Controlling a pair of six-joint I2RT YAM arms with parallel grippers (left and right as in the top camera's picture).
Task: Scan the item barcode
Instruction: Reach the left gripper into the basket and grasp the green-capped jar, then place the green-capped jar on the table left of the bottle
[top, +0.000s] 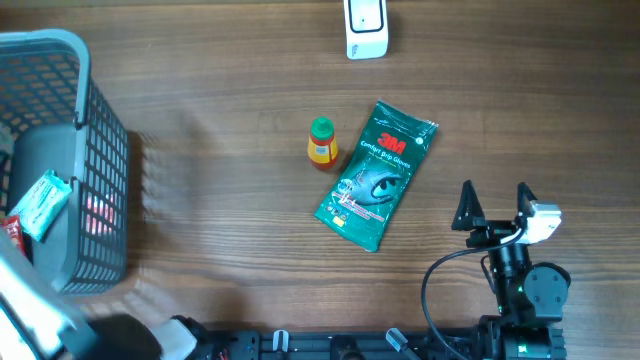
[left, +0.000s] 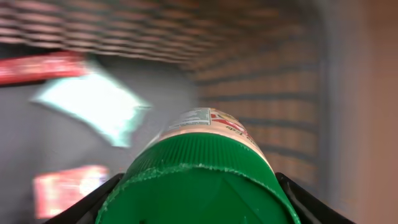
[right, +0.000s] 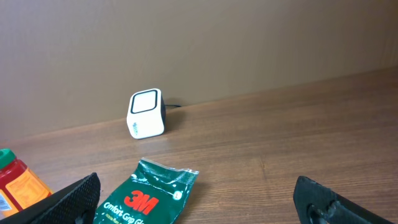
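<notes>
At the far left, a grey wire basket (top: 100, 150) sits on the wooden counter (top: 220, 90), holding a teal packet (top: 40, 205) and a red pack (top: 10, 230). Your left claw (left: 199, 183) is up above that basket, clenched around the green cap of a bottle (left: 205, 124). The bottle is gripped and lifted clear of the basket walls, and no barcode shows. Moving right, a small orange bottle (top: 321, 142) stands just beside a green packet of gloves (top: 378, 175); whether either has been scanned cannot be told. The white scanner (top: 366, 27) stands at the counter's far edge, well apart from the basket. At the right, your right claw (top: 495, 197) hovers spread wide and empty. By my judgement the pickup is done, while carrying the bottle to the scanner and showing its barcode remain.
</notes>
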